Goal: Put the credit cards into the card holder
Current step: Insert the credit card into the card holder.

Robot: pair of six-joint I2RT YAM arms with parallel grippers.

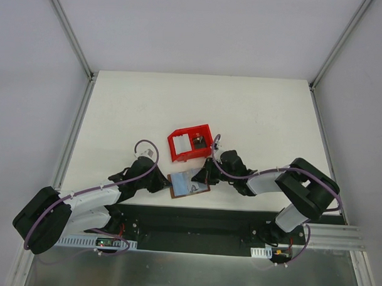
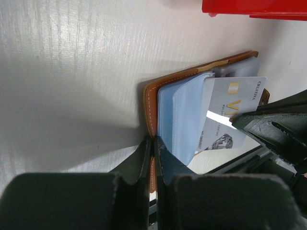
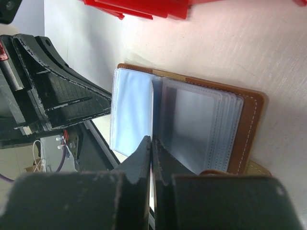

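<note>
The brown card holder (image 1: 188,183) lies open near the table's front edge, its pale blue sleeves (image 2: 180,120) fanned out. My left gripper (image 2: 153,142) is shut on the holder's brown cover (image 2: 149,103), pinning its edge. My right gripper (image 3: 152,139) is shut on a whitish credit card with gold lettering (image 2: 237,96). The card is partly tucked behind a blue sleeve. In the right wrist view the card is edge-on between the sleeves (image 3: 192,124) and barely shows. The right fingers (image 2: 268,134) show in the left wrist view, resting on the card's outer end.
A red plastic bin (image 1: 190,143) stands just behind the holder, with a white card (image 1: 181,142) and a small dark item (image 1: 199,142) inside. Its edge shows in both wrist views (image 2: 254,7) (image 3: 139,7). The two arms meet closely over the holder.
</note>
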